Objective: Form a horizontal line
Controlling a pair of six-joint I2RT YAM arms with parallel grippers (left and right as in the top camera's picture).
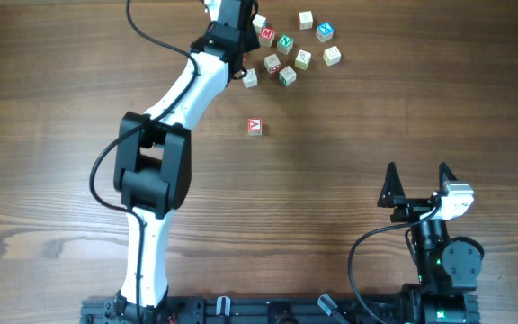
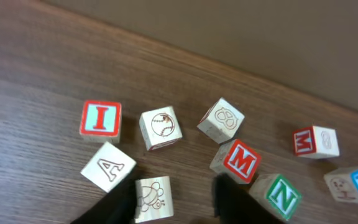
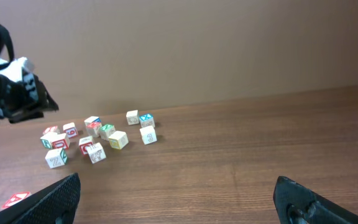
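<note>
Brown wood-grain desk (image 1: 376, 99) carries every item, with a plain tan wall behind it in the wrist views; the horizontal line (image 1: 254, 126) is judged barely begun, consisting so far of one red-A cube (image 1: 254, 127) standing alone near mid-desk, with nothing touching it on either side; the loose cluster (image 1: 293, 47) of letter cubes lies well apart from it toward the far edge, irregular and unaligned, evidently the stock from which the row must be fed; the left arm reaches across to that cluster for this reason, and the left hand (image 2: 174, 188) hovers well above the cubes; its two dark fingers (image 2: 118, 204) stand partly apart, above a bee cube (image 2: 153, 198); both fingers are in the air, touching nothing, so the hand is assessed as part open and clamped on nothing; a pale A cube (image 2: 107, 167), a red M cube (image 2: 241, 162) and a green N cube (image 2: 281, 196) crowd close by, a likely snag on closing; the right hand (image 1: 417, 183) is parked at the near right corner, spread wide, holding nothing.
</note>
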